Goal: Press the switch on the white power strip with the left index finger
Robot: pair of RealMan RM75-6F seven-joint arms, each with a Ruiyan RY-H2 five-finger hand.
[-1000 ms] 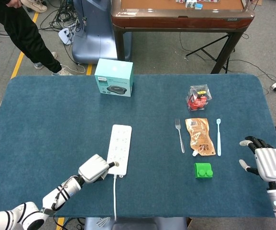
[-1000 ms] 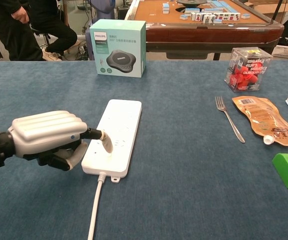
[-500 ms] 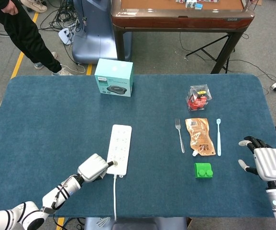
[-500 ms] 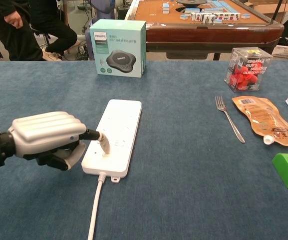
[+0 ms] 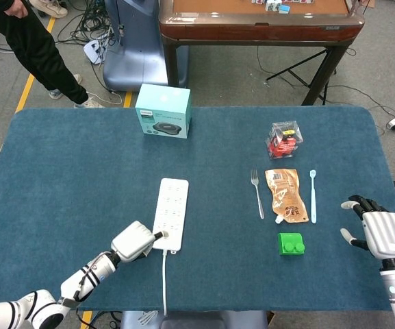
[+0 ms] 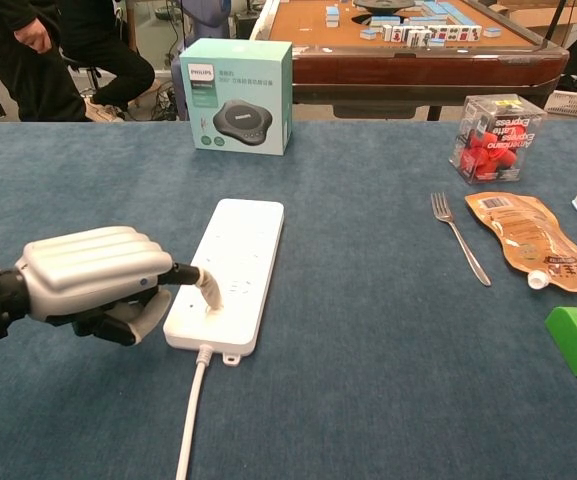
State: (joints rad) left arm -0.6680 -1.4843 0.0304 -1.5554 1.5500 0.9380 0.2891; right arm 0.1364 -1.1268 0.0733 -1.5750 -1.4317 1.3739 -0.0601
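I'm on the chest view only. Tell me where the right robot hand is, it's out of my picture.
Observer: The right robot hand is over the table's right edge, right of the green block, fingers apart, holding nothing.
Operator: Report anything between it and the block.
Observer: Only bare blue tabletop lies between them.
Operator: Now give me the left robot hand from above.
Observer: The left robot hand is at the near end of the white power strip, one finger stretched out onto the strip, the rest curled in.
Operator: Say where the cord runs.
Observer: The white cord leaves the strip's near end and runs straight to the table's front edge.
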